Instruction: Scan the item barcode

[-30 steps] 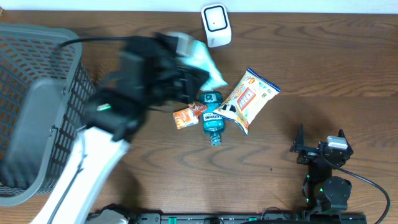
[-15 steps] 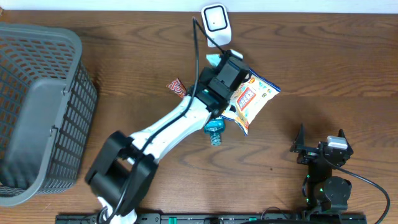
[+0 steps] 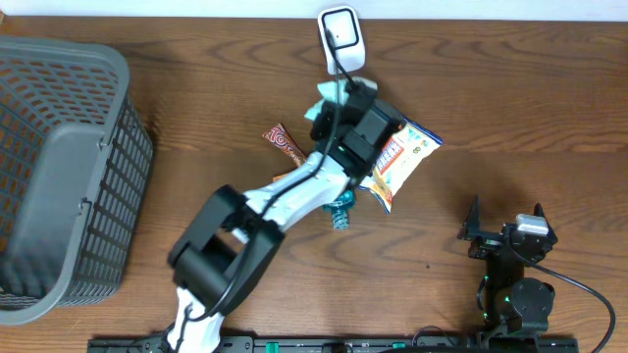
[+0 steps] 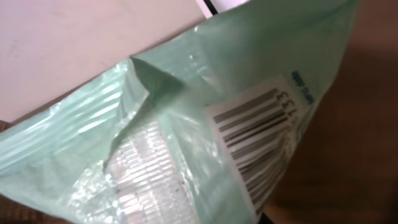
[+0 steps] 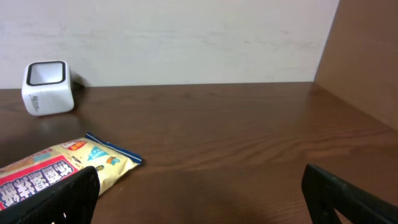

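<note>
Table (image 3: 510, 108): dark wood, visible grain, smooth, low sheen.
Basket (image 3: 59, 167), left of frame: grey plastic lattice, matt.
Green pouch (image 4: 186, 124): thin translucent plastic film, crinkled, glossy highlights.
Barcode label (image 4: 258, 134): white, paper-like, matt.
Scanner (image 3: 340, 37), top centre: white smooth plastic.
Snack bag (image 3: 417, 147): glossy printed film.

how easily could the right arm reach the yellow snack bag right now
Probably yes. The right claw sits open, with bare table between it and the yellow snack bag. The left arm overlaps only the bag's left edge, so its right side looks free.
</note>
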Controlling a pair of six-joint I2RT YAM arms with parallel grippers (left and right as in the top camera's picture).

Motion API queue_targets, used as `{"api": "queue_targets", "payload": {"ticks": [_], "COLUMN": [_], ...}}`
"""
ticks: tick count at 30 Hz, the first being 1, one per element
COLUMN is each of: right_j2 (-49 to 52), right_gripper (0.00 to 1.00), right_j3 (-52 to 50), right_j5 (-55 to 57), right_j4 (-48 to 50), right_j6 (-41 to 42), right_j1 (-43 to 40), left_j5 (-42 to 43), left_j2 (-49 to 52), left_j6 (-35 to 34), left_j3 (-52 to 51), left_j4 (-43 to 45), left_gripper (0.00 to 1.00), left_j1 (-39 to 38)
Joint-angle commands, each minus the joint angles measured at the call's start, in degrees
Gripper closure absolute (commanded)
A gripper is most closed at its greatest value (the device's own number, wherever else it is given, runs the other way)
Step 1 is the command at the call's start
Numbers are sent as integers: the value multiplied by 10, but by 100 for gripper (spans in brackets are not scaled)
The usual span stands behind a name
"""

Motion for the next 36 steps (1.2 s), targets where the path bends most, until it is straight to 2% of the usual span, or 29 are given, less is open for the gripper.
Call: {"api": "queue_targets", "payload": {"ticks": [1,5,7,9,10,13,14,15,17,20,25,31,36], "right_j2": [-3,-3,-3,-3,-3,-3,-3,-3,-3,-3,-3,-3,-3], "right_gripper": [1,1,1,1,1,1,1,1,1,1,1,1,1], "right_j3": [-1,-1,-1,-1,-1,-1,-1,-1,-1,-1,-1,-1,-1], "right_j5": [5,5,5,5,5,5,5,5,5,5,5,5,5], "right_j4": [-1,-1,-1,-1,-1,-1,-1,-1,-1,-1,-1,-1,-1], "right_j6": [-9,-9,-9,-9,-9,-9,-9,-9,-9,-9,-9,-9,-9], "right_j1": [3,3,3,3,3,3,3,3,3,3,3,3,3], "left_j5": [-56,-78,-78,-79,-79,-81,-81,-82,-94,-158,-203,-194,-194], "left_j2": [14,18,18,18,18,15,13,11,3,-17,-82,-198,-311], "left_j6": [35,34,34,34,34,47,55,61,71,81,156,156,161], "left_j3": [7,7,7,7,7,7,7,8,8,8,8,8,8], "left_j4": [3,4,8,10,10,10,10,10,10,34,108,166,149], "left_gripper": [92,92,85,52,41,37,26,21,16,7,2,2,2], "left_j1": [-26,-45,-49,-50,-50,-50,-50,-50,-50,-50,-44,-9,39]}}
